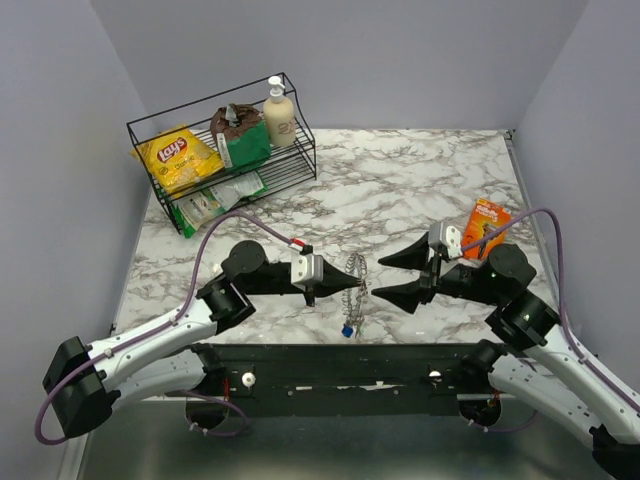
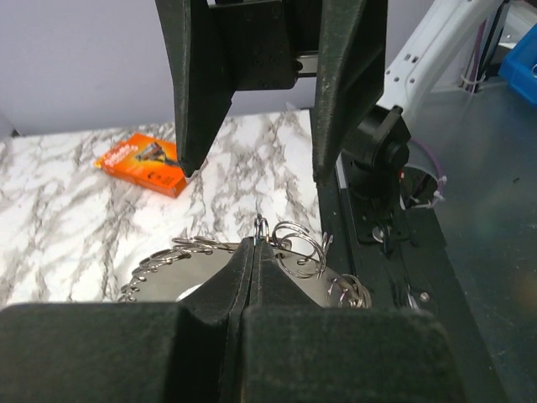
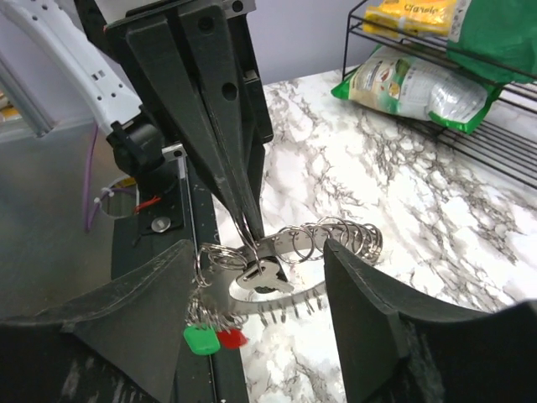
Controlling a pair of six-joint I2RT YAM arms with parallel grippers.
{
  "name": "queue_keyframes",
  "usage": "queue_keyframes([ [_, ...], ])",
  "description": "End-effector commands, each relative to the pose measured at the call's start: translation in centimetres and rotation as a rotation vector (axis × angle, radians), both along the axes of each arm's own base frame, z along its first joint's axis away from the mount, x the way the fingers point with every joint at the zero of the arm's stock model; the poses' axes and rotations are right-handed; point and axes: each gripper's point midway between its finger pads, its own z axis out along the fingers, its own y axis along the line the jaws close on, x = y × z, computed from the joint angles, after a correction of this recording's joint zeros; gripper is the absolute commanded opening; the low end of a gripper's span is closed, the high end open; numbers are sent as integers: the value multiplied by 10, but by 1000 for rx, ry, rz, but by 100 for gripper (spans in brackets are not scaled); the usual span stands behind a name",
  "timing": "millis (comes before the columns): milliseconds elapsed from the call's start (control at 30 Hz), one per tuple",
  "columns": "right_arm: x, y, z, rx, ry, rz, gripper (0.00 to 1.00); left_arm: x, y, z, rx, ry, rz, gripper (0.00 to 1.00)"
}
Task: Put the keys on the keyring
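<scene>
Marbled counter point(image 1: 420, 180) is seen beneath both arms. The keyring point(image 1: 357, 285) is pinched at its rim by the fully closed left claw point(image 1: 335, 287). From above it is seen edge-on, its thin line running front to back. The keys point(image 3: 214, 338) are hung beneath it. Just right of the keyring, the right claw point(image 1: 382, 280) is spread wide and empty, pointed at the ring's face.
</scene>
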Motion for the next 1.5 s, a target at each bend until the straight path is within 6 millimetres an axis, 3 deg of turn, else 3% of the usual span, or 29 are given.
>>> queue_keyframes([
  [0,-1,-5,10,31,-16,-30,72,-12,4,48,-191,-105,-50,0],
  [267,-15,-10,31,77,-67,9,71,-24,8,75,-373,-122,-120,0],
  [400,-20,-12,41,93,-82,21,57,-34,10,83,-432,-132,-190,0],
  [700,-39,-13,61,117,-120,111,50,-38,14,91,-512,-114,-277,0],
  [900,-44,-7,53,91,-92,169,49,-34,10,93,-503,-114,-279,0],
  [1167,-29,-6,38,64,-70,104,42,-36,10,96,-500,-120,-299,0],
  [1467,-26,-3,31,48,-52,105,30,-39,12,99,-504,-118,-312,0],
])
